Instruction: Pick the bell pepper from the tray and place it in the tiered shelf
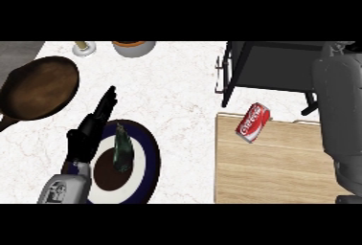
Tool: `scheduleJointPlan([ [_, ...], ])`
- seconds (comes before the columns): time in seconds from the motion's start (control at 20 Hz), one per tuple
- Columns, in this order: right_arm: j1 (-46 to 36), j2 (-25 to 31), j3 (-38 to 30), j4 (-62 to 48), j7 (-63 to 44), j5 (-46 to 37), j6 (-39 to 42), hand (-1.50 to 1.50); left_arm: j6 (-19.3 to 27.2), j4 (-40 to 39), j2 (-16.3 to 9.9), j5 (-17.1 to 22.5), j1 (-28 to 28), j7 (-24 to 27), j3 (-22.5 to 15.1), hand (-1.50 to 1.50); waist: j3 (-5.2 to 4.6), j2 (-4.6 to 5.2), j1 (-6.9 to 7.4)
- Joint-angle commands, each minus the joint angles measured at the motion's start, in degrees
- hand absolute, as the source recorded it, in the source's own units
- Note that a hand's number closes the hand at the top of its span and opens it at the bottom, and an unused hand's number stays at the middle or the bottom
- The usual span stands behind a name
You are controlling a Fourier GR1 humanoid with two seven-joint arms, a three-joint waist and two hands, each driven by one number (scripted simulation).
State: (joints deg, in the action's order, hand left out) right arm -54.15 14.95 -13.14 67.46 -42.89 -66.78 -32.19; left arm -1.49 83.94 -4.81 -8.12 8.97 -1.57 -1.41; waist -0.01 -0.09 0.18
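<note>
The dark tiered shelf [272, 67] stands at the back right of the counter. My right forearm runs up the right edge of the view, and my right hand [340, 48] sits at the shelf's top right corner, mostly cut off by the picture's edge. No bell pepper shows anywhere in view. The wooden tray [276, 167] lies in front of the shelf with a red soda can [254, 122] on its back edge. My left hand [90, 130] is open at the left, fingers straight, beside a blue-rimmed plate [150, 153].
A dark green elongated thing [121, 149] lies on the plate. A brown frying pan [39, 86] sits at the back left. An orange-and-white cup [133, 47] and a small pale shaker [83, 48] stand along the back edge.
</note>
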Motion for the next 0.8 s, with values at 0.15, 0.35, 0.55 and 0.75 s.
scheduleJointPlan([
  [0.15,0.3,1.39,-0.1,8.62,0.09,7.62,6.39,-1.5,1.79,1.31,2.12,-1.68,-1.28,-1.51,-1.77,0.0,0.0,-0.07,-0.19],
  [0.35,-0.89,1.13,-2.66,8.22,1.18,10.07,0.32,-1.5,-1.36,1.44,-0.52,0.87,-1.69,0.17,0.49,0.0,0.01,0.03,0.33],
  [0.55,-5.42,3.72,-6.12,14.56,-2.15,12.15,-0.18,-1.5,0.98,-1.17,1.31,-1.09,-0.07,1.89,-0.46,0.0,0.0,-0.09,-0.12],
  [0.75,-0.5,7.58,-10.37,24.46,-8.88,11.82,4.63,-1.5,0.63,-2.23,-0.25,0.05,1.19,0.28,2.08,0.0,0.01,-0.32,-1.25],
])
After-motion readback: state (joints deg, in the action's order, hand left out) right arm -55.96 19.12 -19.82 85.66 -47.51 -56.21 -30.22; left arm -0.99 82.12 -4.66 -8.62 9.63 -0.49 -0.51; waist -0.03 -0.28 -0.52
